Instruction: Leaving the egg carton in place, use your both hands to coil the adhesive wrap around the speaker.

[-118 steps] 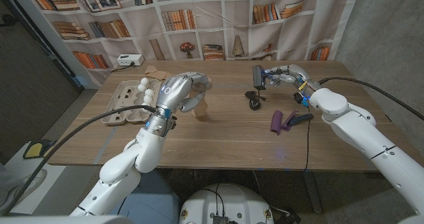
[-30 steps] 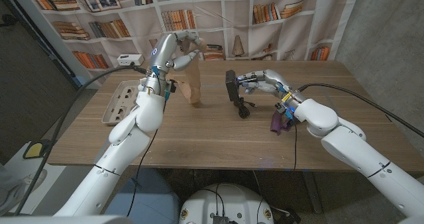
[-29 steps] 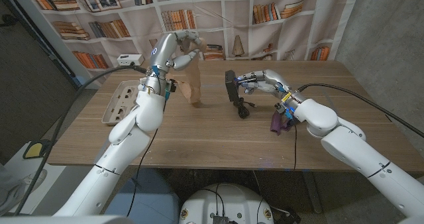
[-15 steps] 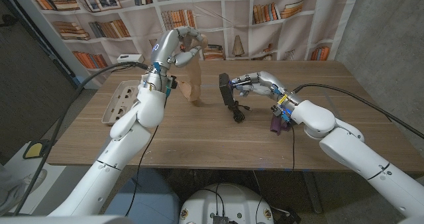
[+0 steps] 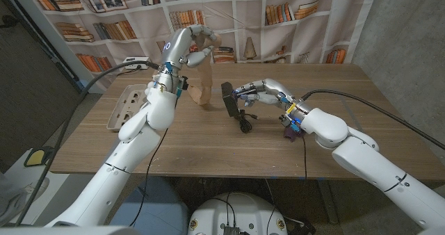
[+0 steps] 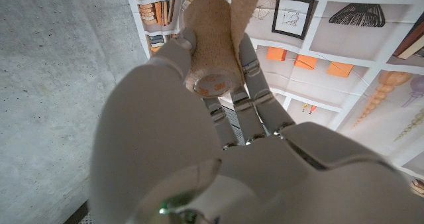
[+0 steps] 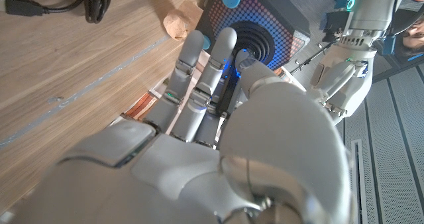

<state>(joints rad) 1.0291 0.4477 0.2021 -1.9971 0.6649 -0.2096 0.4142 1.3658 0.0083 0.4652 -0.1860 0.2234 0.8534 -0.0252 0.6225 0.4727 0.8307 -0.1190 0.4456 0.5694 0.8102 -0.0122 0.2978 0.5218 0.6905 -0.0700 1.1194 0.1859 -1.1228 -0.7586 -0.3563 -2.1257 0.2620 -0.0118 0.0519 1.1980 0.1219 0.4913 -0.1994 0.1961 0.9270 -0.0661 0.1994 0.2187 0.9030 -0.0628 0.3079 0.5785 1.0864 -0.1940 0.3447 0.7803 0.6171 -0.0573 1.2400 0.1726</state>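
Left hand (image 5: 189, 46): raised above the table (image 5: 208, 138), gripping the wrap (image 6: 211, 59) roll, strip hanging down.
Right hand (image 5: 261, 92): fingers closed on the speaker (image 5: 228, 99), just right of the strip.
Carton (image 5: 125, 104): left of the strip.

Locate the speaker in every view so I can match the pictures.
Head view: the speaker is in the air above table centre, gripped by the right hand, just right of the hanging tan wrap strip.
Left wrist view: I cannot make the speaker out; the left hand holds the wrap roll.
Right wrist view: the speaker's lit grille sits beyond the fingers.
Shared landmark: the black cable on the table.
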